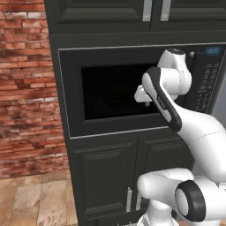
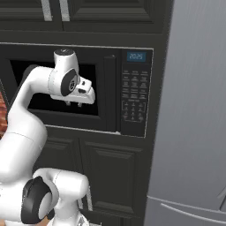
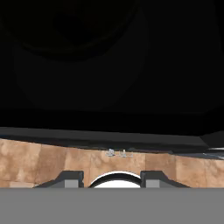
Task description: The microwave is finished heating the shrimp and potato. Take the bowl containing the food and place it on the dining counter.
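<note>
Hand view looks down past the pincer [image 3: 112, 180], whose two dark tips stand apart with nothing between them, so it is released and carries nothing, though how wide it stands I would not swear to. Beyond the tips lies brown tiled floor, then the lower edge of the microwave [image 1: 70, 88], then its dark glass. From the left base view the hand hangs just in front of that glass, toward its right side, with the door closed. The bowl, shrimp and potato must sit behind that door, so straight ahead of the pincer and beyond it; the glass is too dark to pick them out. By my reckoning the door has to be opened first.
</note>
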You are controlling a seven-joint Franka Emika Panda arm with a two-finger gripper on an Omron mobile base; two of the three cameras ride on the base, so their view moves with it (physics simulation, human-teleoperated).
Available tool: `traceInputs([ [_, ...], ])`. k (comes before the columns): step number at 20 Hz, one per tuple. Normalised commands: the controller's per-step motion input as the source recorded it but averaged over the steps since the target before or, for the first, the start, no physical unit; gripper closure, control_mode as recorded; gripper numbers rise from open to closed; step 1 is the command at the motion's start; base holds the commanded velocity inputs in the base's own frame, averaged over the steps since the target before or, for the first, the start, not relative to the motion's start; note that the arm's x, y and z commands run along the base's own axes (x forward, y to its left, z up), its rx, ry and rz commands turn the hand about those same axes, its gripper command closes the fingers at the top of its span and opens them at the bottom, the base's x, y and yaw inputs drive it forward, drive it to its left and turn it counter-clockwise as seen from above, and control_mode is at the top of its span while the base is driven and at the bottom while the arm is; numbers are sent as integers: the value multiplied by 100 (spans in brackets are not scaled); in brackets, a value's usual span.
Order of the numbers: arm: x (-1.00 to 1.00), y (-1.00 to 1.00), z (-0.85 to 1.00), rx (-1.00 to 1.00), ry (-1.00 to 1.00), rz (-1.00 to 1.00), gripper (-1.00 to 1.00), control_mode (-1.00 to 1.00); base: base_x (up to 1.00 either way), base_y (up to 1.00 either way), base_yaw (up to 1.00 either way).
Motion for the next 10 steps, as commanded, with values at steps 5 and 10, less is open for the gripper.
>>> traceInputs([
  [5,-26,0,-11,0,0,0,-100,-100,0,0,0],
  [10,-16,0,-1,0,-1,0,-100,-100,0,0,0],
])
